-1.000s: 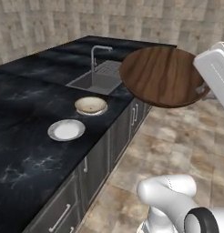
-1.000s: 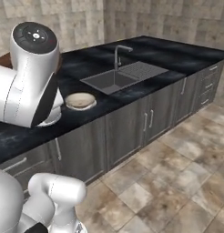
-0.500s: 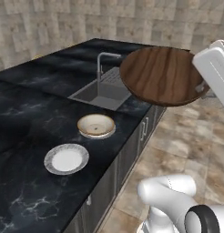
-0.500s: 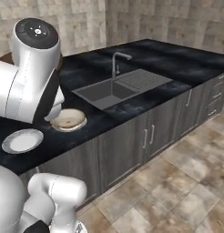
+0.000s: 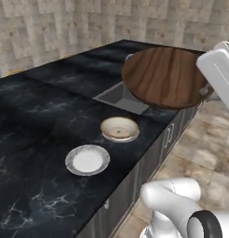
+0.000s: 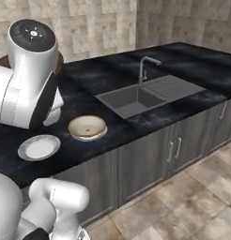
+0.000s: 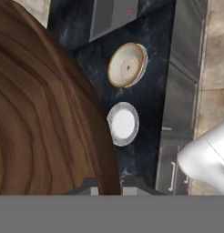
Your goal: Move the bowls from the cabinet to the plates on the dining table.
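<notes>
My gripper (image 7: 109,187) is shut on the rim of the dark brown wood bowl (image 5: 165,76), which hangs in the air above the front edge of the dining table (image 5: 37,107). That bowl (image 7: 41,113) covers the left of the hand view. Below it, the cream bowl (image 5: 119,128) with the orange-tan rim sits on one plate. The other plate (image 5: 87,160), grey-rimmed and white in the middle, lies bare just beside it. Both also appear in the hand view, cream bowl (image 7: 126,65) and bare plate (image 7: 123,124). The cabinet is out of view.
A grey inset sink (image 6: 136,96) with a metal tap (image 6: 144,68) lies past the cream bowl (image 6: 87,127). Grey low doors and drawers (image 6: 178,145) run under the tabletop, with tiled floor (image 6: 192,197) in front. A stone-tiled wall stands behind.
The whole picture has shifted: the base has driven along the table, so the plates and cream bowl now lie nearer and more central. The wood bowl stays in my shut gripper.
</notes>
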{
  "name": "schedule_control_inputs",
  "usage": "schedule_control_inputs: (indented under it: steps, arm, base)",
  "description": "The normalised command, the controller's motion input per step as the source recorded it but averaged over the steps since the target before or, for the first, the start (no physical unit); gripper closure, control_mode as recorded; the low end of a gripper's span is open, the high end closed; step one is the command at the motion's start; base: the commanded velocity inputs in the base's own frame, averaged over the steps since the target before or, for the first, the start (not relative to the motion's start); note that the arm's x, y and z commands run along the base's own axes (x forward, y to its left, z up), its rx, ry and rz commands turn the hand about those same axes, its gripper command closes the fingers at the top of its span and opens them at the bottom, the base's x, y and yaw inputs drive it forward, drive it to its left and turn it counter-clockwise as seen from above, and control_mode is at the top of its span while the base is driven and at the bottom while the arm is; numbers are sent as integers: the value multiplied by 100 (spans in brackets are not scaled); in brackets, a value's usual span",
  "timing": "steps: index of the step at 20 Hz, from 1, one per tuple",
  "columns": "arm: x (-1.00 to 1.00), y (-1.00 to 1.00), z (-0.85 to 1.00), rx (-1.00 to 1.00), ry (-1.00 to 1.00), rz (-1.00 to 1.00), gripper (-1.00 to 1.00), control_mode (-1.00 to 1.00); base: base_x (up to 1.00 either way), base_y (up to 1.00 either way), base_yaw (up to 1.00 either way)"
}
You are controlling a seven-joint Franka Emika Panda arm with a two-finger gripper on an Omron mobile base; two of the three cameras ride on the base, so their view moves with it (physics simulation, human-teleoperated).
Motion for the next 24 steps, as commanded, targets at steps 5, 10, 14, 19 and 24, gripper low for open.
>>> schedule_control_inputs:
  steps: [5,10,14,19,24]
  arm:
    - [0,0,0,0,0,0,100,100]
    - [0,0,0,0,0,0,100,100]
    - [0,0,0,0,0,0,100,100]
    - [27,7,-9,-1,1,0,100,-100]
    - [8,32,-24,0,0,-12,100,-100]
  base:
    - [55,-10,40]
    - [57,-2,43]
    - [59,-3,36]
    - [7,0,3]
    - [0,0,0]
